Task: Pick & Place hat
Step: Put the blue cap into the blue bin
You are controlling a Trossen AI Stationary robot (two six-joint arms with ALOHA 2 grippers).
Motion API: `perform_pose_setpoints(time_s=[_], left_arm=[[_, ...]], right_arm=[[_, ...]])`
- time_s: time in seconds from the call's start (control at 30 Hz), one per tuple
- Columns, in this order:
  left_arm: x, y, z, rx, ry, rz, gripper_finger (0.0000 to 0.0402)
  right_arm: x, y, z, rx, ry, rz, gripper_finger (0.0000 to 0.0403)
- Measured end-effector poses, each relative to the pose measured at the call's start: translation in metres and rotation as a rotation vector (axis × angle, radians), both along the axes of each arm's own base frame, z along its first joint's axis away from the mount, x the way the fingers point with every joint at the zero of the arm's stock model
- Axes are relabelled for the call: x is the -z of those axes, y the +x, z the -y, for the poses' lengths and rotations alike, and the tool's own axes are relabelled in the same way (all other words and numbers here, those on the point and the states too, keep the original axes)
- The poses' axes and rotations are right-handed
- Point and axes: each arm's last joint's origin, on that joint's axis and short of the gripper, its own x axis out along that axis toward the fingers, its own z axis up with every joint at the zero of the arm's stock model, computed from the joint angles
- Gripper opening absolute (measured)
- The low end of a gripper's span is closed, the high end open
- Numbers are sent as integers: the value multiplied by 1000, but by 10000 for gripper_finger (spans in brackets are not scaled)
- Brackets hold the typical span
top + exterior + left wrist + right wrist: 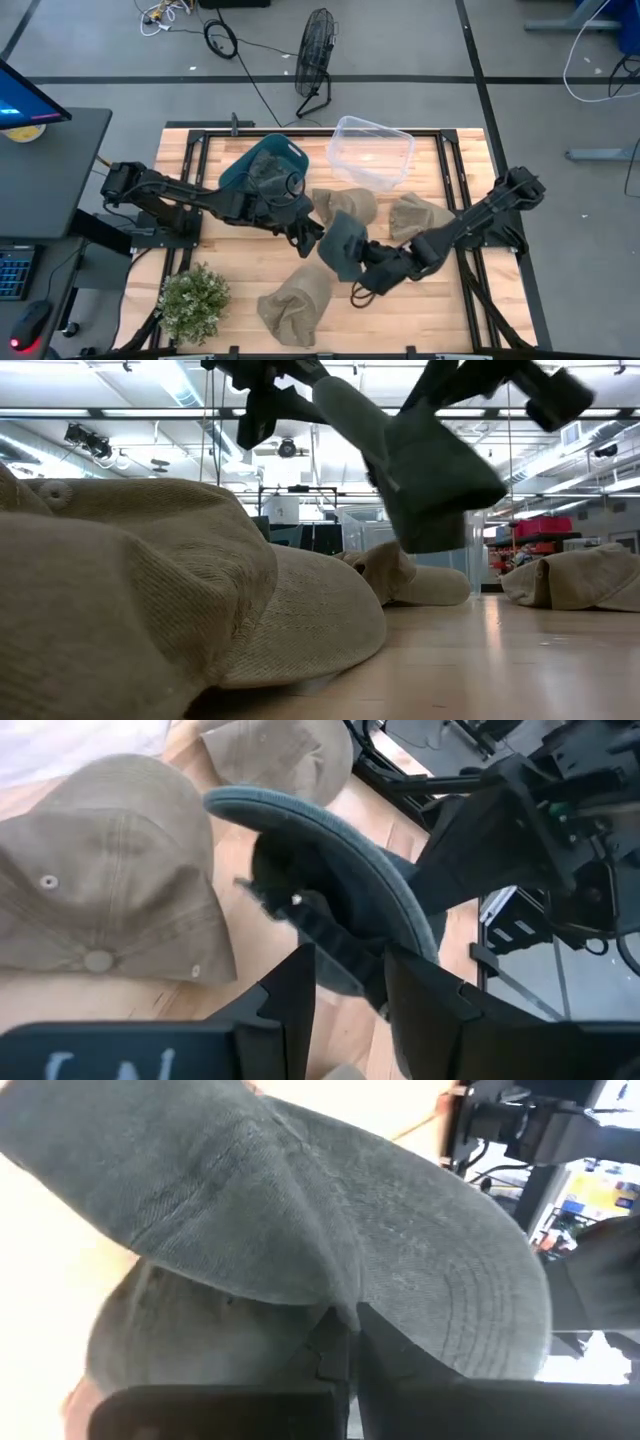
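A dark grey-green hat (340, 248) hangs in the air over the middle of the table, between my two grippers; the low view shows the hat (430, 470) clear of the wood. My left gripper (310, 235) comes at it from the table's left and is part open around it. My right gripper (368, 270) reaches in from the right and is shut on it. A second dark hat lies in a teal bin (262, 165) at the far left. My left gripper (350, 995) has a dark, ragged-edged part of the hat's crown (340, 945) between its two fingers, coming from the table's left. The hat is lifted clear, its brim (390, 885) away from the fingers. My right gripper (347, 1345) pinches a fold of the hat (345, 1302) between its shut fingers, where the crown meets the stitched brim (470, 1310). It comes from the table's right. The hat is off the table.
Tan hats lie on the wood: two at the middle (345, 205) (415, 215) and one near the front edge (295, 305), big in the low view (150, 590). A clear plastic tub (372, 150) stands at the far side. A potted plant (195, 300) sits front left.
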Motion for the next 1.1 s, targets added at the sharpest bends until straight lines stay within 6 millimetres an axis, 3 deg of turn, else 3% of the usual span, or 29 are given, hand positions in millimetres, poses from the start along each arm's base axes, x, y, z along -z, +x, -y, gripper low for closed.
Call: perform_pose_setpoints(time_s=[0.17, 0.53, 1.1], left_arm=[[1, 0, 1, 1, -1, -6, 126], [0, 1, -9, -24, -1, 2, 126], [-2, 2, -6, -16, -6, 21, 126]], right_arm=[[0, 3, 5, -23, 23, -25, 2], [6, -15, -14, -46, 97, -99, 2], [-3, 8, 7, -37, -9, 6, 2]])
